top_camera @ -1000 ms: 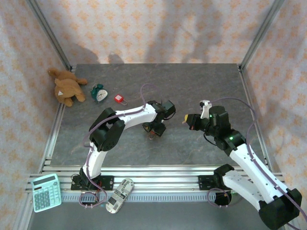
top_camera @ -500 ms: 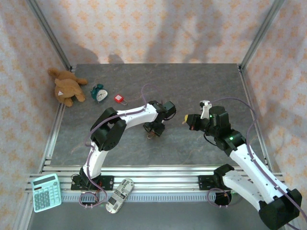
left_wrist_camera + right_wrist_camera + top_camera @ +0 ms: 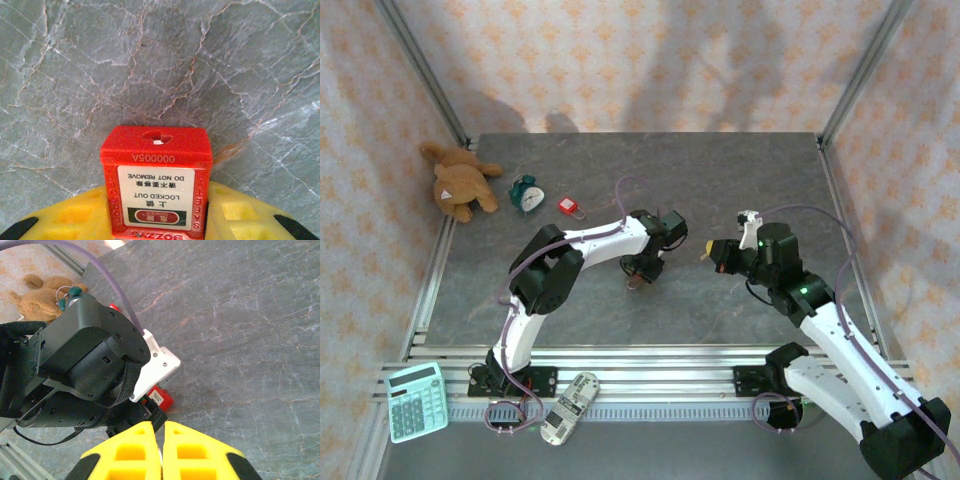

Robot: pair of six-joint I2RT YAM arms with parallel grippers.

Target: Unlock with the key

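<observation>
Padlock (image 3: 156,185) between left jaws, clock (image 3: 528,194) right of teddy (image 3: 460,185)

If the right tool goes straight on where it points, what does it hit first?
Likely the red padlock clamped in the left tool, or that tool itself; the right tool aims at both. Depth is unclear.

Red padlock (image 3: 156,187) with white label, between yellow finger pads (image 3: 240,220). Grey surface (image 3: 720,170) veined pale and rust. Brown teddy bear (image 3: 460,185), teal alarm clock (image 3: 528,194), peach floral-patterned walls (image 3: 620,60).
</observation>
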